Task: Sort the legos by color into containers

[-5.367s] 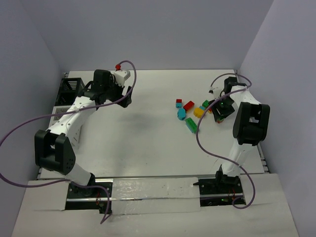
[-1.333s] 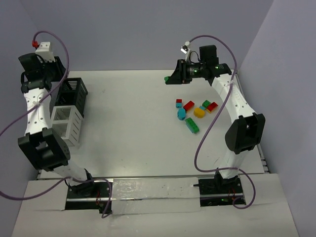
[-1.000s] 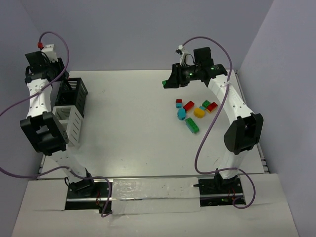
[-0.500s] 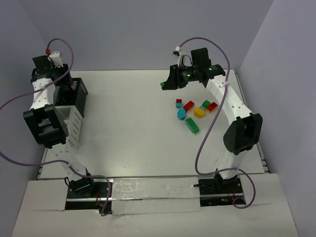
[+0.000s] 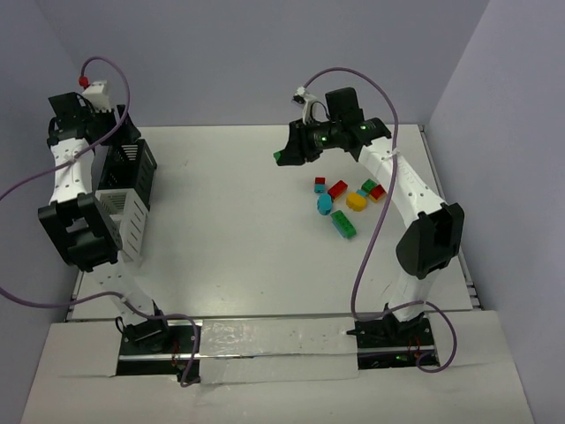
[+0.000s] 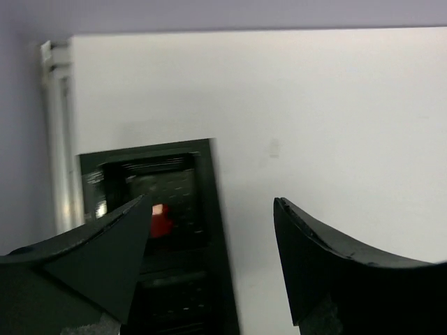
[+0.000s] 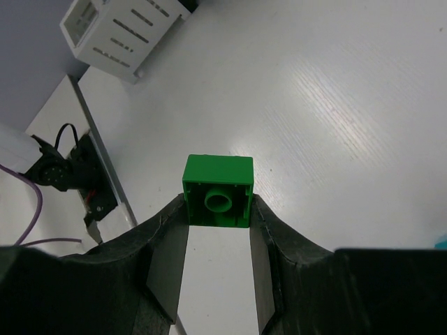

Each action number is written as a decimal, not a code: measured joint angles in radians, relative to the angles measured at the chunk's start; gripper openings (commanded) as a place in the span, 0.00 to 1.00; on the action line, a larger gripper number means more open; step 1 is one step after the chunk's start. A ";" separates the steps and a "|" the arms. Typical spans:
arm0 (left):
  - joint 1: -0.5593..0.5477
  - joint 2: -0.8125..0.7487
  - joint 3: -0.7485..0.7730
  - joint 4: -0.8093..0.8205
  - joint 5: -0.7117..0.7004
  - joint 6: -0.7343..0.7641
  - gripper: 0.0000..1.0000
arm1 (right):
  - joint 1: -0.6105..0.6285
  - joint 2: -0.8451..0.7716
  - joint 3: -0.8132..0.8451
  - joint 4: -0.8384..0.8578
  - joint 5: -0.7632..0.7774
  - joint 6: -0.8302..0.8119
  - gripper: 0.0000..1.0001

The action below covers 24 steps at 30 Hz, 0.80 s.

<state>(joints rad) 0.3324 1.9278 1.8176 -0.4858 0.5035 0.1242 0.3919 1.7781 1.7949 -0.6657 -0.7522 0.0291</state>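
Note:
My left gripper (image 6: 211,202) is open and holds nothing; it hangs over the black container (image 6: 209,230) at the far left (image 5: 129,166). A blurred red lego (image 6: 160,218) shows inside that container's opening. The white container (image 5: 119,216) stands just in front of the black one. My right gripper (image 7: 218,206) is shut on a green lego (image 7: 218,190), raised above the back middle of the table (image 5: 284,157). More legos lie in a loose group on the right: red (image 5: 337,188), cyan (image 5: 325,205), yellow (image 5: 356,200) and green (image 5: 342,224).
A green and a red piece (image 5: 374,189) lie together at the right end of the group. The white container (image 7: 119,28) also shows at the top left of the right wrist view. Purple cables loop from both arms. Walls close in the table on three sides.
My left gripper has moved above the black container, and a red lego now shows inside it. My right gripper has carried the green lego to the left, away from the group.

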 measured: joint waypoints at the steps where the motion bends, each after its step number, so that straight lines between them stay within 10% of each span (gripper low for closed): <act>1: -0.002 -0.032 -0.016 0.006 0.046 -0.011 0.78 | 0.009 -0.004 -0.010 0.021 0.000 0.002 0.00; 11: -0.258 -0.405 -0.313 0.092 0.354 -0.227 0.81 | 0.130 -0.022 -0.083 0.235 0.087 0.014 0.00; 24: -0.411 -0.416 -0.406 0.124 0.499 -0.544 0.82 | 0.316 -0.103 -0.183 0.434 0.295 -0.124 0.00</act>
<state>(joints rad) -0.0782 1.5116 1.4117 -0.3615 1.0029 -0.4195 0.7083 1.6752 1.6119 -0.2315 -0.4573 -0.0950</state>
